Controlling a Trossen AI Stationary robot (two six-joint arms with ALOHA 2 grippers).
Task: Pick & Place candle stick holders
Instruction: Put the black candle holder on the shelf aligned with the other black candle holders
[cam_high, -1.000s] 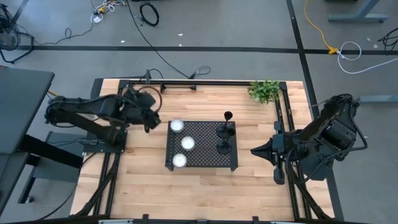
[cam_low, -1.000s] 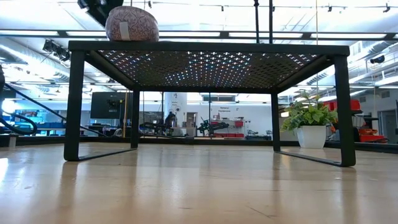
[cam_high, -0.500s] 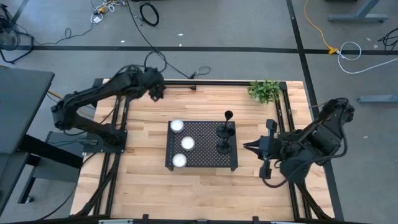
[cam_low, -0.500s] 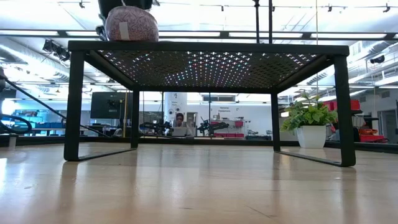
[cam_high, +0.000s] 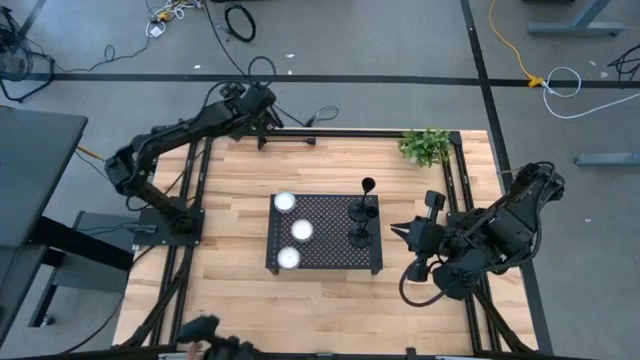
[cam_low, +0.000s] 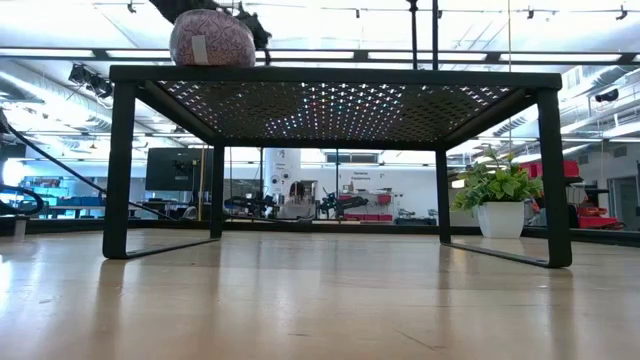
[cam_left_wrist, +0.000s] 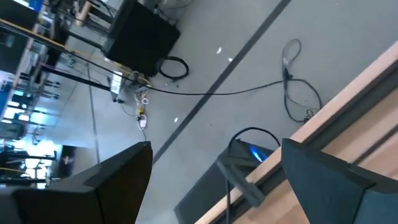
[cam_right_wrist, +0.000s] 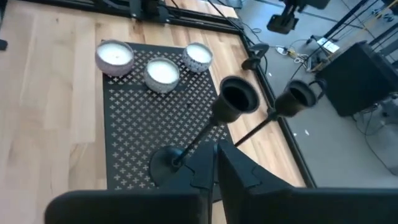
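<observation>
Standing black candle stick holders, thin stems, cup tops

Robotics lab: floor cables, monitors.

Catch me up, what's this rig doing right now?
Nothing is being held. The two candle stick holders stand on the right side of the black perforated tray, with three white candles on its left side. The right claw, shut and empty, sits just off the tray's right edge, pointing at the holders. The left claw, open, is far off at the table's back edge, aimed out toward the floor. A small potted plant sits at the back right corner.
</observation>
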